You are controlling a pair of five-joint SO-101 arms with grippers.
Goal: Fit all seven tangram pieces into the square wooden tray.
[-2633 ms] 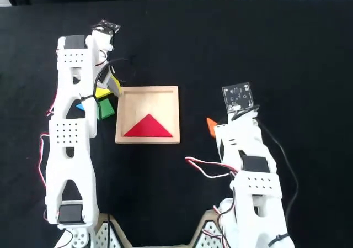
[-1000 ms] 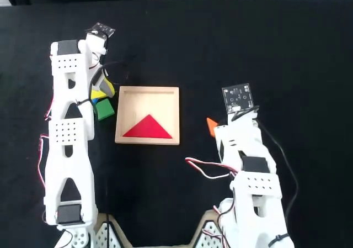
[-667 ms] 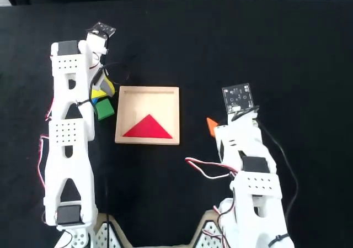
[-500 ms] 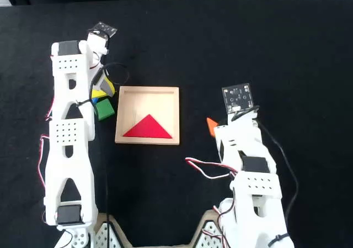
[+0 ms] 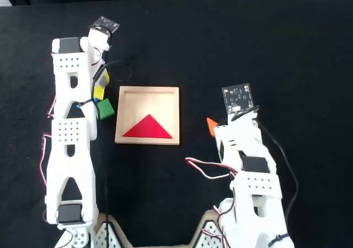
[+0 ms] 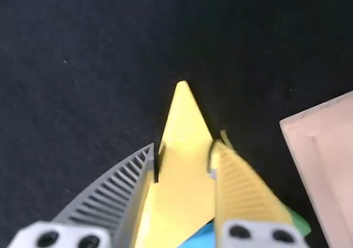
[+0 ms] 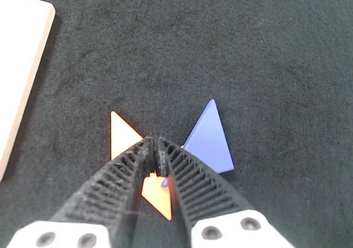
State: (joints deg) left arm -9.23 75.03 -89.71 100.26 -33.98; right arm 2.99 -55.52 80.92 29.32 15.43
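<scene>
The square wooden tray (image 5: 122, 115) lies mid-table with a red triangle (image 5: 148, 127) in its near half. My left gripper (image 6: 185, 153) is shut on a yellow triangle (image 6: 182, 115) just left of the tray's far corner (image 6: 322, 143). The triangle's tip points past the fingertips, and it shows as a narrow sliver (image 5: 102, 84) in the high view. A green piece (image 5: 105, 109) and a blue piece (image 6: 199, 236) lie under that arm. My right gripper (image 7: 153, 147) is shut and holds nothing, over an orange parallelogram (image 7: 123, 135) and beside a violet triangle (image 7: 209, 138).
Black cloth covers the table. The orange piece (image 5: 211, 126) peeks out right of the tray, by the right arm (image 5: 242, 148). The left arm (image 5: 70, 126) stretches along the tray's left side. Red and white wires (image 5: 201, 168) loop near the right arm's base.
The left gripper has turned and shifted slightly away from the tray with the yellow triangle, which now looks narrower from above. The right arm has stayed still.
</scene>
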